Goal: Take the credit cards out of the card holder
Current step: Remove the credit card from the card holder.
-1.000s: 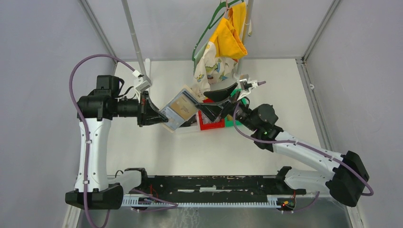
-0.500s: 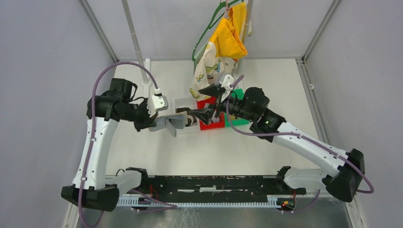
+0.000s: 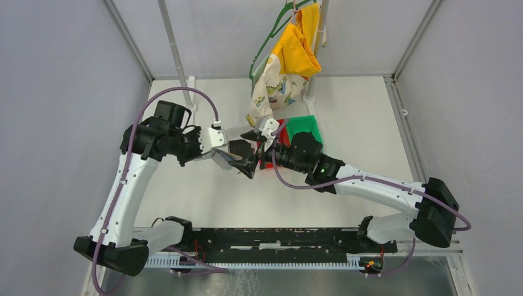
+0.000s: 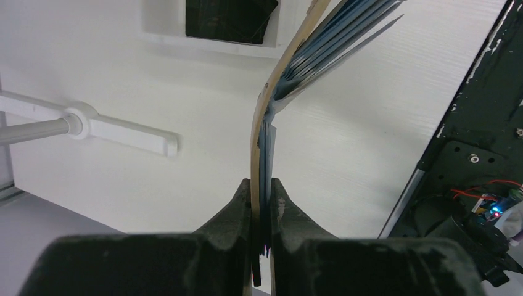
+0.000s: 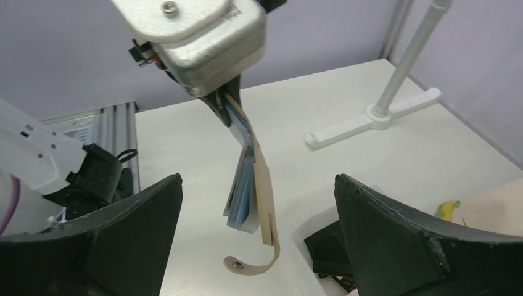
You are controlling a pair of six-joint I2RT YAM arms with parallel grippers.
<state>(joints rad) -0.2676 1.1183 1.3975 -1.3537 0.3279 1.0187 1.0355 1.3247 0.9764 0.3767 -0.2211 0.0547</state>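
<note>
My left gripper (image 4: 262, 184) is shut on the tan card holder (image 4: 266, 117), which it pinches by one edge. In the right wrist view the card holder (image 5: 264, 185) hangs downward from the left gripper (image 5: 219, 102), its blue-grey sleeves fanned and its snap tab (image 5: 247, 265) curling underneath. My right gripper (image 5: 257, 180) stands wide open, one finger on each side of the hanging holder and not touching it. Black credit cards (image 5: 325, 250) lie in a white bin (image 4: 166, 28) below. Seen from the top, both grippers meet at mid-table, left (image 3: 227, 160) and right (image 3: 248, 159).
A red bin (image 3: 271, 164) and a green bin (image 3: 305, 128) sit just behind the right wrist. A white stand (image 4: 92, 126) with an upright pole rises at the back left. Clothes on a hanger (image 3: 290, 55) dangle over the bins.
The left arm has swung the card holder from a flat, face-up hold to hanging edge-on, moving it lower. The right arm has moved left and lower, bringing its open fingers around the holder.
</note>
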